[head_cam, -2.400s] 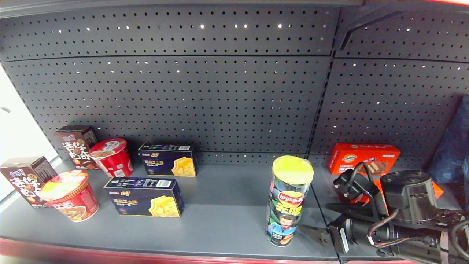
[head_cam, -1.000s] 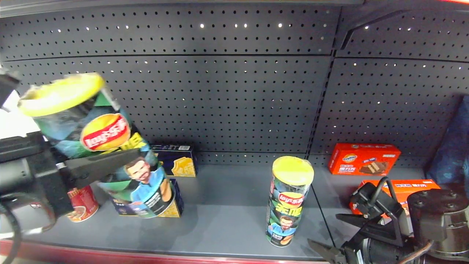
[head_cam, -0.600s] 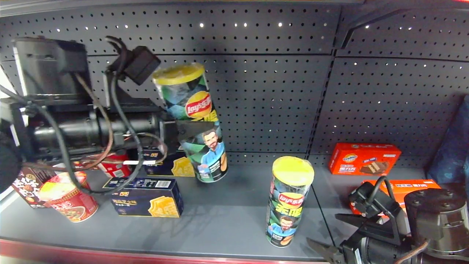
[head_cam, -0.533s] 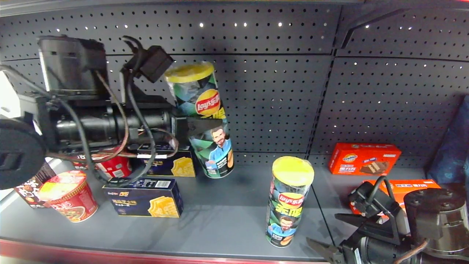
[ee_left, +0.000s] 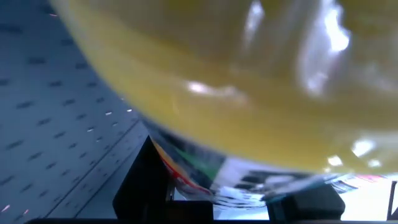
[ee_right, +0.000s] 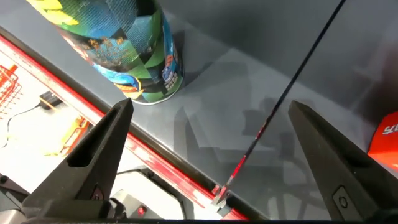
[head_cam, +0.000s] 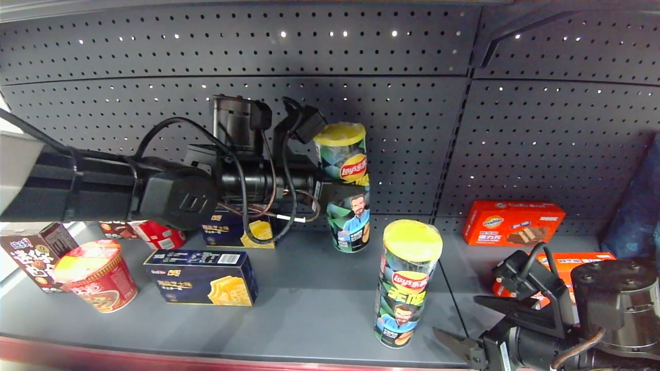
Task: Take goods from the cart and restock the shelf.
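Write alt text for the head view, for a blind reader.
The left claw holds a chip can upright near the back of a grey shelf, behind a second can standing near the front. Noodle cups and boxes sit left, orange boxes right; the right claw hangs open at front right.

Left of the standing can (head_cam: 407,283), the left arm covers part of the rear blue box (head_cam: 242,232), the rear red cup (head_cam: 157,236) and the rear brown box (head_cam: 111,228). The held can (head_cam: 343,154) hides the far finger of the left gripper (head_cam: 350,193). In the left wrist view its yellow lid (ee_left: 236,93) is blurred. Right of the standing can, the right arm masks part of the front orange box (head_cam: 582,257). A dark blue item (head_cam: 637,206) there is cut off at the edge, kind undetermined.
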Motion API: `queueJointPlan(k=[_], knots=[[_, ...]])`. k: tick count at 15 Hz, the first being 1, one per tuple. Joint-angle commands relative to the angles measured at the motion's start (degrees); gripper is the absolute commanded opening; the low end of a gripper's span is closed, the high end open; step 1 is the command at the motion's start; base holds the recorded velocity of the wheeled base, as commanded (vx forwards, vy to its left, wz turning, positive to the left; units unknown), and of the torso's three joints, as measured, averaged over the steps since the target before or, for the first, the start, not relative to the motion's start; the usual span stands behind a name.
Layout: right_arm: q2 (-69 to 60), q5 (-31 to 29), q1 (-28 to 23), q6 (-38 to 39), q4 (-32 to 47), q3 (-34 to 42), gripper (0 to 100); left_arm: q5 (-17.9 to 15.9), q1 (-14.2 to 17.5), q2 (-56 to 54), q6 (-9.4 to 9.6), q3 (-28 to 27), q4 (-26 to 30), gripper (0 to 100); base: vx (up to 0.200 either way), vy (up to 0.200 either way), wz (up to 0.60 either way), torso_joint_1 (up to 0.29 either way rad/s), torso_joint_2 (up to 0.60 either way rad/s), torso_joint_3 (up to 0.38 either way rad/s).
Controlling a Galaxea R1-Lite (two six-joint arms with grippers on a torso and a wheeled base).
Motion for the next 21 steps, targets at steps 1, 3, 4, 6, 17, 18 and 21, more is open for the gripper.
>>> queueJointPlan(k=[1,3,4,6,17,18,21], knots=[[-0.69,-0.01,-0.07,-0.05,-0.03,0.12,100,-1.11,-0.20,3.43,1.11,-1.46,0.28,0,0.000,0.000,0.00,0.000,0.00,0.000],[-0.96,-0.01,-0.16,0.21,-0.03,0.30,100,-1.20,-0.38,4.84,1.37,-1.90,0.10,0,0.000,0.000,0.00,0.000,0.00,0.000],[-1.04,-0.01,-0.16,0.39,-0.03,-0.05,100,-1.20,-0.91,5.98,1.37,-2.52,-0.16,0,0.000,0.000,0.00,0.000,0.00,0.000],[-0.96,-0.01,-0.07,0.39,-0.03,-0.14,100,-1.20,-1.17,7.30,1.37,-3.66,-0.25,0,0.000,0.000,0.00,0.000,0.00,0.000],[-0.78,0.16,-0.25,0.65,-0.03,-0.05,100,-1.20,-1.35,12.22,1.46,-7.44,0.19,0,0.000,0.000,0.00,0.000,0.00,0.000],[-0.61,0.16,-0.16,0.65,-0.03,-0.14,100,-1.29,-1.35,12.57,1.46,-7.79,0.19,0,0.000,0.000,0.00,0.000,0.00,0.000],[-0.69,0.16,-0.25,0.65,-0.03,-0.05,100,-1.20,-1.43,13.72,1.72,-7.88,0.28,0,0.000,0.000,0.00,0.000,0.00,0.000]])
